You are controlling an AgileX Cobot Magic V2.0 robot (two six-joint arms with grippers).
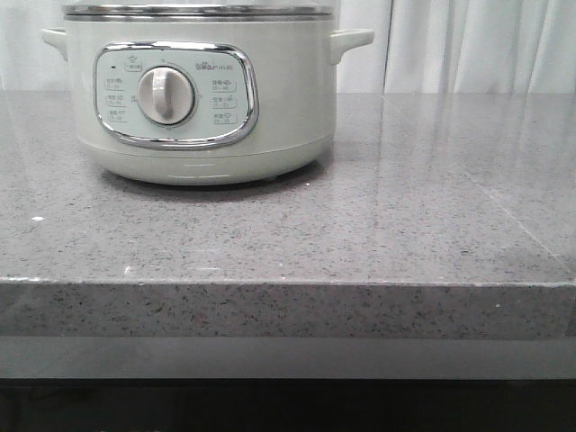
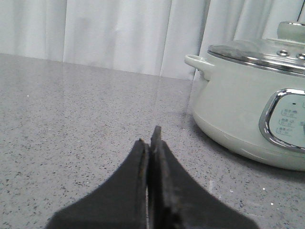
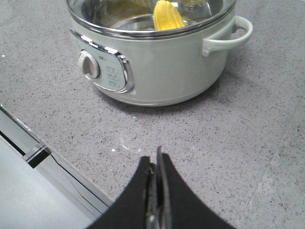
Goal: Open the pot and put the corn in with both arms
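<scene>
Both pincers are pressed together and hold nothing. The left pincer hangs low over the worktop, the pot well ahead and off to one side. Beyond the right pincer, the corn lies inside the pot under a glass lid.
</scene>
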